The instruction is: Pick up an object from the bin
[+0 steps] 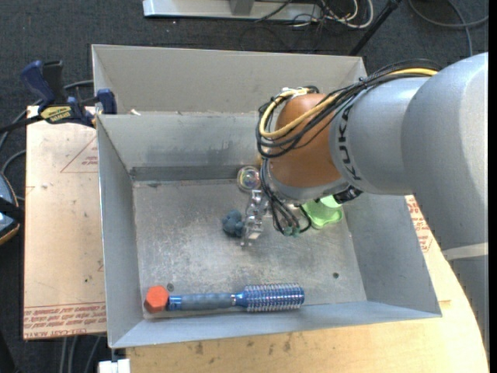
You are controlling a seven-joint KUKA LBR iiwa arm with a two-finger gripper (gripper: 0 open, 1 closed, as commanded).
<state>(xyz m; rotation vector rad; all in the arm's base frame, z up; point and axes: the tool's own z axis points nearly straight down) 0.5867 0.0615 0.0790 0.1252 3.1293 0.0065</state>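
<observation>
Grey metal makes up the bin (116, 231), and its floor is scuffed and scratched. A big silver arm (419, 130) comes in from the right side of the camera view and bends down into the bin. A round orange cover (307, 150) sits on the wrist of the arm, and yellow and black cables (268, 119) loop over the top of it. Under the cover the gripper (249, 235) points down at the middle of the bin floor, with its tip low and close to the metal. It is too hard to see if the gripper is wide or narrow, so that cannot be told. A small dark blue lump (232, 224) lies on the floor just beside the gripper, on the side toward the left of the view. It may touch the gripper, but that is not clear. A shiny round thing (248, 178) sits a little farther back, near the back wall. A green thing (326, 210) peeks out from under the arm on the right, half hidden. Well apart from all of these, a long blue brush (233, 298) lies flat along the front wall. It has an orange cap (157, 298) at its left end and bristles at its right end.
</observation>
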